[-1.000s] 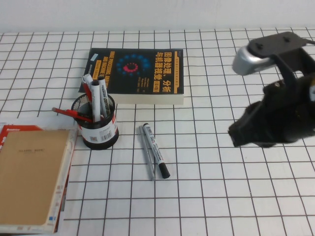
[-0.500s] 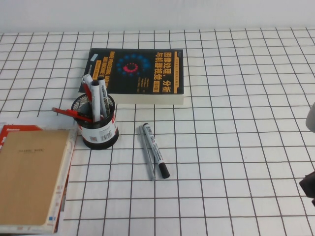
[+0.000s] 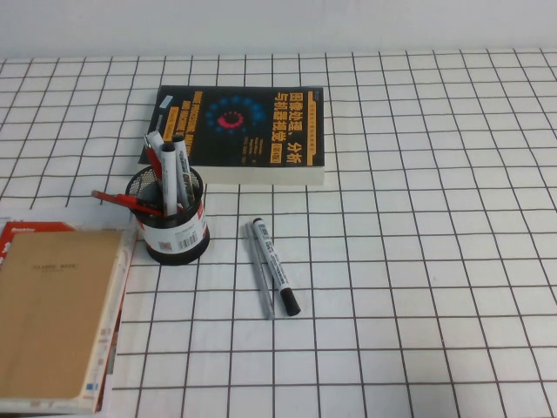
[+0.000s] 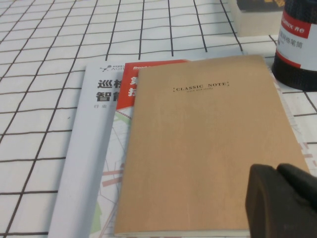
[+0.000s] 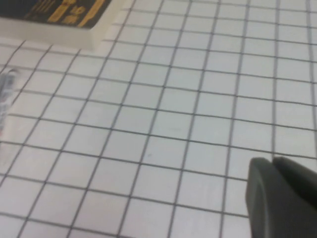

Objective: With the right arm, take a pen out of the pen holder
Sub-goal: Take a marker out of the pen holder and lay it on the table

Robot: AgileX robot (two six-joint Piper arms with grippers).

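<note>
The black mesh pen holder (image 3: pixel 177 219) stands left of centre in the high view, with several markers upright in it and a red pen leaning out to the left. A white marker with a black cap (image 3: pixel 273 266) and a thin grey pen lie flat on the table to its right. Neither arm shows in the high view. In the right wrist view my right gripper (image 5: pixel 273 162) is shut and empty above bare grid table, and the lying marker (image 5: pixel 6 91) is a blur at the frame's edge. My left gripper (image 4: pixel 277 169) is shut with nothing in it, low over the tan notebook (image 4: pixel 208 144), with the holder (image 4: pixel 298 47) beyond it.
A dark book (image 3: pixel 239 131) lies flat behind the holder. The tan notebook (image 3: pixel 57 322) rests on red and white booklets at the front left, close against the holder. The white gridded table (image 3: pixel 418 261) stretches to the right.
My right arm, a second ago over the table's right side, has drawn back to the right and dropped out of the high view. The pens and holder have not moved.
</note>
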